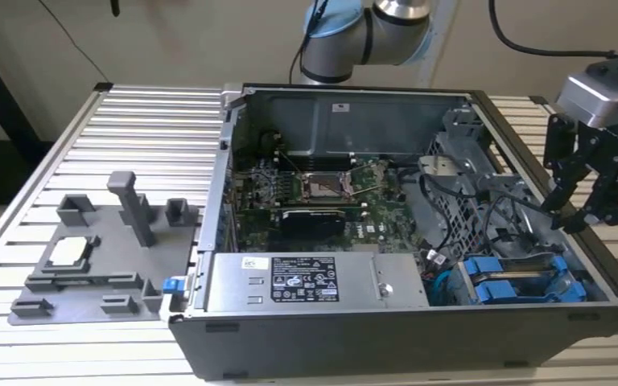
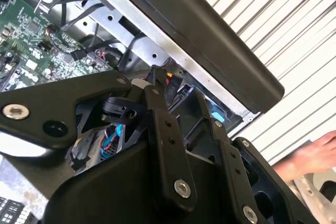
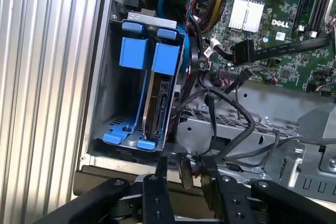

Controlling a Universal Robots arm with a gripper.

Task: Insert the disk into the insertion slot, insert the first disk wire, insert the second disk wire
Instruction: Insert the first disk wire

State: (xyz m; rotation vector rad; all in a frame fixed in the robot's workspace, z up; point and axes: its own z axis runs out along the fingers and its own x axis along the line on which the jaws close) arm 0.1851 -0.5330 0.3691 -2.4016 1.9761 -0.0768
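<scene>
disk (image 3: 157,98) seated in insertion slot (image 3: 107,103), step one looks done | both wires look unplugged, black cables (image 3: 231,124) loose beside it | claw (image 1: 586,221) above case (image 1: 395,342) edge near slot, partly apart

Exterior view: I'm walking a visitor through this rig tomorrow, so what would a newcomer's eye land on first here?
The open computer case fills the middle of the slatted table, its green motherboard bared. Bright blue jumps out at the exterior view's lower right, where the disk in its blue carrier stands inside the case's corner. The black gripper hangs just above that corner, near the exterior view's right edge.
</scene>
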